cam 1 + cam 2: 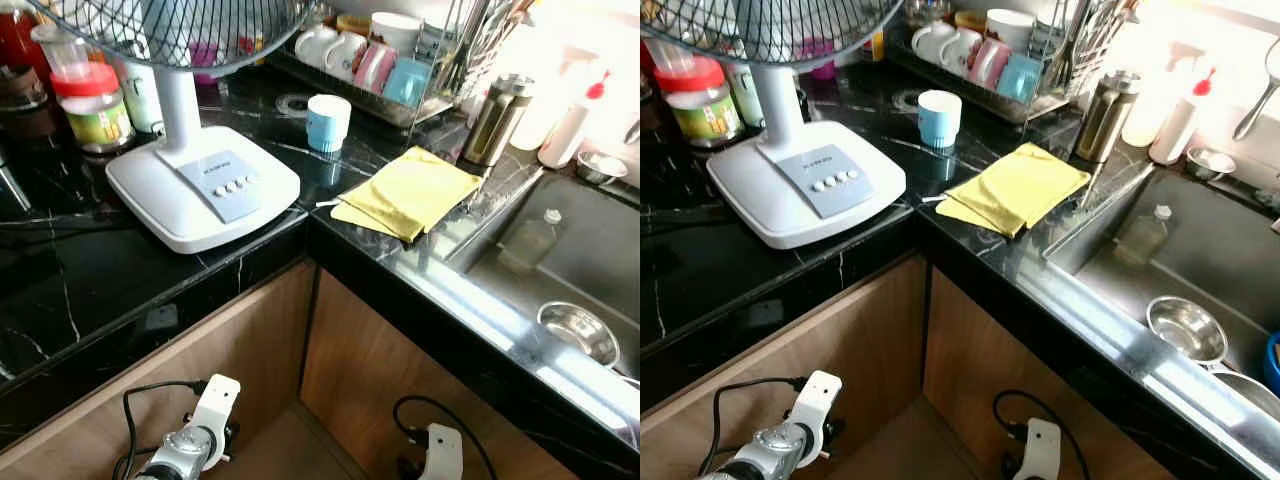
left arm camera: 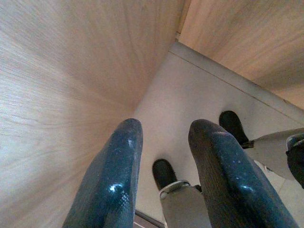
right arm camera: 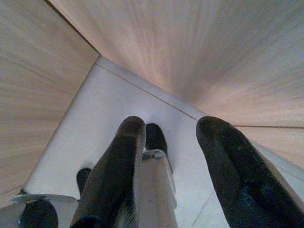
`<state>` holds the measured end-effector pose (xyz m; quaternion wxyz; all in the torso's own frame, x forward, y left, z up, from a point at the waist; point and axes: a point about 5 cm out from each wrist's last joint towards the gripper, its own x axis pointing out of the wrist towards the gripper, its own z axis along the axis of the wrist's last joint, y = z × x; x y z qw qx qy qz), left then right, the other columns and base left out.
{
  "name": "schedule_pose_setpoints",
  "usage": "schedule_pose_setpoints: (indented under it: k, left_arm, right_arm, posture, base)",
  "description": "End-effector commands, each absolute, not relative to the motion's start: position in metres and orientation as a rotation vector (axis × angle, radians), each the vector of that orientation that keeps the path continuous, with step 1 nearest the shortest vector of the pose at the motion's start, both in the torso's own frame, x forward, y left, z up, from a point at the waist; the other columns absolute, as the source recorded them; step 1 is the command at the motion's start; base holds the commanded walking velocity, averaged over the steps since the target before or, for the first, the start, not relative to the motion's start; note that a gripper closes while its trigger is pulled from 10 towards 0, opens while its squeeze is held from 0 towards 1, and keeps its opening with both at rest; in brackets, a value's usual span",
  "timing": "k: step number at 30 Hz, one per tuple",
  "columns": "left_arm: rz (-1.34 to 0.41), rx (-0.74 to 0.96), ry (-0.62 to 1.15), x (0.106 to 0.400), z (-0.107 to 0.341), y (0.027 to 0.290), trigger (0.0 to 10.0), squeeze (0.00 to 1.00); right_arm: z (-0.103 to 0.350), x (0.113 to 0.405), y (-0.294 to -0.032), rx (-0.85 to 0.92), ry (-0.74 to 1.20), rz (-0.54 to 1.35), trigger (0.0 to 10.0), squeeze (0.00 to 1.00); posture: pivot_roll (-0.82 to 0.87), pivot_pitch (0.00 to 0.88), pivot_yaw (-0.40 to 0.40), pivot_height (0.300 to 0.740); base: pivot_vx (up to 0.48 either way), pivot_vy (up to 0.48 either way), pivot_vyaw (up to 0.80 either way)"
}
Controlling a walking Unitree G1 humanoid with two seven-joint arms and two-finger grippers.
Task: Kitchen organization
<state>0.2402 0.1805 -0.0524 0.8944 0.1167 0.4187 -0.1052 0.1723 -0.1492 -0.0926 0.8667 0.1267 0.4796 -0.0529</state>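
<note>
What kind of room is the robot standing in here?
Almost certainly a home kitchen. A black marble countertop turns a corner above wooden cabinets, a steel sink holds a metal bowl, and a dish rack is full of mugs. A yellow cloth lies by the sink.

The fan [image 1: 190,150] loses its upper cage past the top edge. Both arms [image 1: 190,440] are cut at the bottom edge. The rack [image 1: 400,75] leaves its mugs' lower halves mostly in view. A blue item [image 1: 1272,362] is clipped at the right edge. Jar [image 1: 95,110] labels are too small to read.
</note>
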Motion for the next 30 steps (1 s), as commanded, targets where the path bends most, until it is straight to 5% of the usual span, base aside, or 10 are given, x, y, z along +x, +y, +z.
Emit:
schedule_pose_setpoints:
  k: [1,30]
  left_arm:
    - [-0.216,0.241,0.877,0.2386,-0.0535,0.1816,10.0,0.0]
    - [-0.228,0.253,0.875,0.2388,-0.0534,0.1807,10.0,0.0]
  right_arm:
    - [-0.0927,0.1722,-0.1508,0.262,1.007,-0.117,10.0,0.0]
    - [-0.0943,0.1682,-0.1537,0.267,1.019,-0.125,10.0,0.0]
  posture:
    - [0.29,0.045,-0.084,0.732]
    - [0.29,0.043,-0.089,0.732]
  base:
    - [0.0,0.0,-0.58]
    - [0.0,-0.123,-0.57]
